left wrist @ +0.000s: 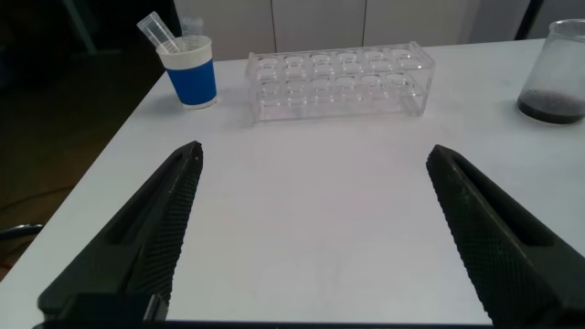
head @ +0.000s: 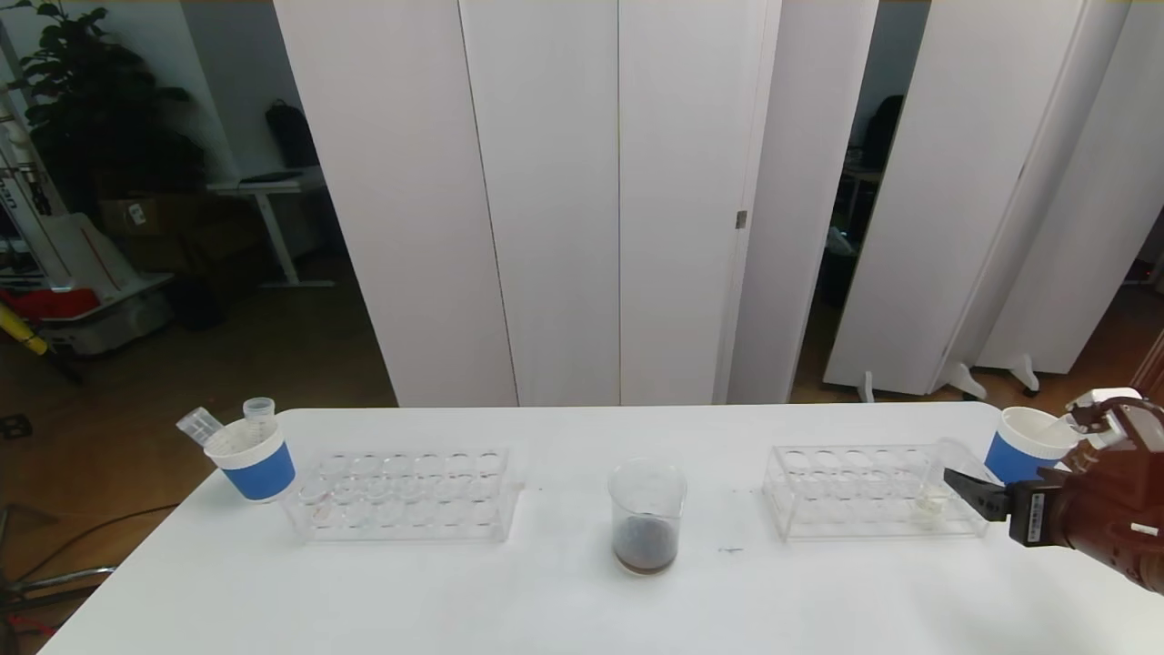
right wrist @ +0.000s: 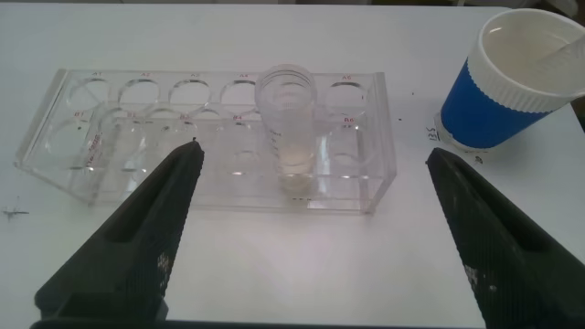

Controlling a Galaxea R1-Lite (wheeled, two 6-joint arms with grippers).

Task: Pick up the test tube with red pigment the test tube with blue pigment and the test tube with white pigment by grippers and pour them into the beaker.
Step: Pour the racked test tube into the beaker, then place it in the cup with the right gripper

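Beaker point(head: 647, 528) already holds dark mix. Test tube with white pigment point(right wrist: 291, 128) still racked; right claw point(right wrist: 311, 238) released, facing it. Left claw point(left wrist: 315, 238) released, idle above bench point(left wrist: 311, 210).

The right arm point(head: 1105, 523) is cut off by the frame edge beside the right-hand rack point(head: 873, 491). The beaker point(left wrist: 559, 71) is partly cropped. The dark contents of the beaker cannot be identified.

Right hand point(head: 968, 487): black ribbed fingers, white label on black wrist block, glossy dark brown-red arm shell. Left hand point(left wrist: 311, 238): same black fingers.
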